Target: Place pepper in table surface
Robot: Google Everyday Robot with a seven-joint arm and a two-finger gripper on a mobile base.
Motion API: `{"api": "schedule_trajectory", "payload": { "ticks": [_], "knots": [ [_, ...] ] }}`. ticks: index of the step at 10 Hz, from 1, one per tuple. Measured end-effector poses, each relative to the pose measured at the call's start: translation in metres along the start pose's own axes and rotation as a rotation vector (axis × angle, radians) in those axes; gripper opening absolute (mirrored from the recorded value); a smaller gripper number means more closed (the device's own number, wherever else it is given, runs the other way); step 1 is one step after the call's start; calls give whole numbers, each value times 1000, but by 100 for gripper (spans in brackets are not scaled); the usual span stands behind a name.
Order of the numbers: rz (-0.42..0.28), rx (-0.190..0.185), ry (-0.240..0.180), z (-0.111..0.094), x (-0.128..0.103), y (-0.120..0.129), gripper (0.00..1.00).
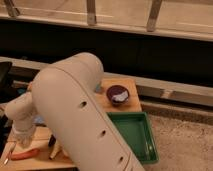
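The red-orange pepper (pixel 24 154) lies flat on the tan wooden table surface (pixel 131 106) near its front left corner. My gripper (pixel 22 140) hangs just above the pepper, at the end of the white wrist on the left. My big beige arm fills the middle of the view and hides much of the table.
A fork (pixel 7 155) lies left of the pepper. A dark utensil (pixel 51 142) and a yellow stick (pixel 55 151) lie right of it. A dark bowl (pixel 118 94) stands at the table's back right. A green tray (pixel 136 134) sits right of the table.
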State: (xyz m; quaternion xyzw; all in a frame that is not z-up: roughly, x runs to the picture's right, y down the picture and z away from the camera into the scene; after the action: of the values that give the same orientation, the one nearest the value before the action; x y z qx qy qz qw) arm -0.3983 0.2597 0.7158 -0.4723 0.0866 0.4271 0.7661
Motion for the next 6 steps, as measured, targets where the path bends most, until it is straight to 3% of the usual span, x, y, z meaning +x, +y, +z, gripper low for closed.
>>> {"api": "schedule_trajectory", "payload": {
  "ticks": [3,5,6],
  "knots": [
    [-92,29,10,-3,0,12,76],
    [-232,30,53,12,4,11,80],
    [-259,33,75,18,6,10,80]
  ]
}}
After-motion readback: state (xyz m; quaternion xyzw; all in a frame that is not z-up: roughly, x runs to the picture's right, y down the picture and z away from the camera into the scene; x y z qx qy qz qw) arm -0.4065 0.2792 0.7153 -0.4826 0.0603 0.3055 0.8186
